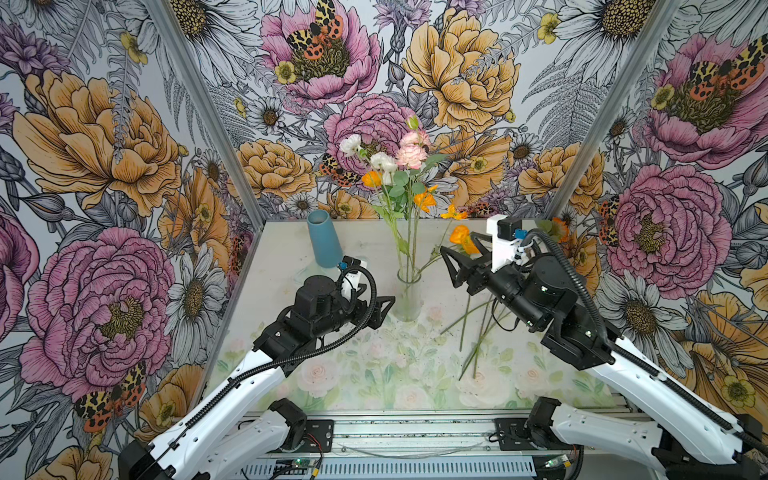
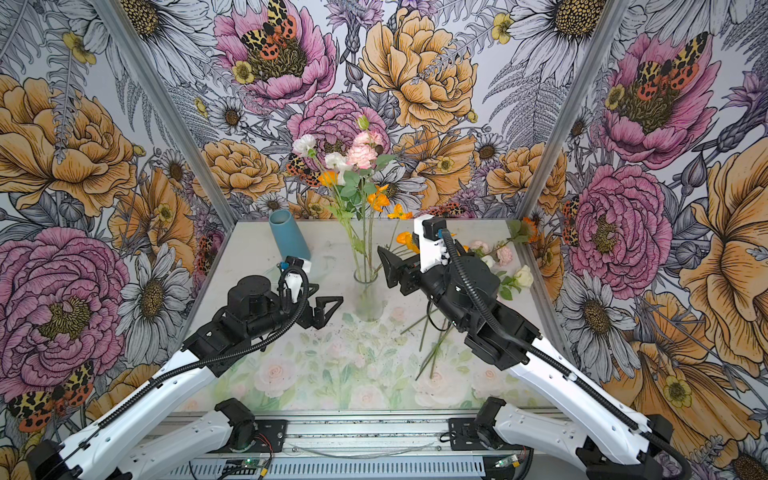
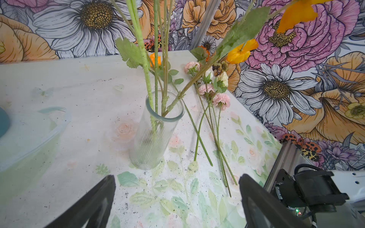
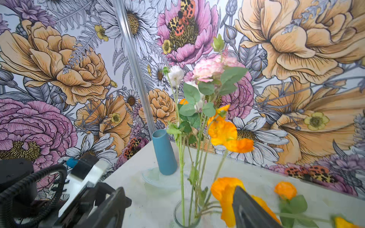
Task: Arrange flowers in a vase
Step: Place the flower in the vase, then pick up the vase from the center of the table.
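A clear ribbed glass vase stands mid-table and holds several flowers with white, pink and orange heads. One orange-headed stem leans out of it to the right. My right gripper hangs open just right of the stems, above the rim, and grips nothing; the orange head lies against one finger. My left gripper is open, raised well above the table, just left of the vase. More loose flowers lie at the right.
A blue tapered vase stands on a clear round lid at the back left. Loose stems fan out under my right arm. Printed flower walls close in the back and both sides, with metal posts at the corners.
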Tool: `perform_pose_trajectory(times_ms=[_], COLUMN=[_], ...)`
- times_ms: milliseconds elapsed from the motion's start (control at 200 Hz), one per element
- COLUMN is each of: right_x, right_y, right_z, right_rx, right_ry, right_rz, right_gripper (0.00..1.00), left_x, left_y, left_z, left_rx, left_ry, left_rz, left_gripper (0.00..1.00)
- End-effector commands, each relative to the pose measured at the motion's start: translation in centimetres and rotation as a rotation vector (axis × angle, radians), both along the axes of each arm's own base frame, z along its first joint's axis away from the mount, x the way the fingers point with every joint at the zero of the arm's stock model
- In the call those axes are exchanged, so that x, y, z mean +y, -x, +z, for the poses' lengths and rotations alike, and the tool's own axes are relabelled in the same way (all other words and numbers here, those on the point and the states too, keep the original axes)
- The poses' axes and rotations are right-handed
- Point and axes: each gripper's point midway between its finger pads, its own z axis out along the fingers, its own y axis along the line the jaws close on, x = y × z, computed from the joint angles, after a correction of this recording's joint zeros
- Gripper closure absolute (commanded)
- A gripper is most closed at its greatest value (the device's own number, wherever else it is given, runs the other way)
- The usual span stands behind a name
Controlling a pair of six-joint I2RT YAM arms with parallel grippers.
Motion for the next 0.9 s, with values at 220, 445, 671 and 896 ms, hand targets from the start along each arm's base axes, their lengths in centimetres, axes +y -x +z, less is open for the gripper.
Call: perform_pose_trajectory(times_ms=[220, 445, 671, 896], right_x=[-8.9, -9.3, -9.4, -6.5], right_y=[2.0, 1.0, -0.5, -2.0], right_z=[-13.4, -20.7, -25.2, -25.0], right_rx=[0.487, 0.727, 0.879, 0.794], right_ry=[-0.034, -0.023, -0.112, -0.185], right_rz=[-0.318, -0.407, -0.417, -0.248], right_gripper=[0.13, 0.12, 0.07, 0.01], left_x=[-3.6, -4.6, -3.8, -5.8], left_y=[0.3, -0.3, -3.6, -7.1], left_z=[-0.6, -2.9, -6.6, -7.7], left_rx=[-0.147, -0.103, -0.115, -0.272], left_ry=[-0.056, -0.117, -0.096, -0.089], left_rz=[-0.073, -0.075, -0.016, -0.014], left_gripper=[0.01, 0.01, 0.01, 0.01])
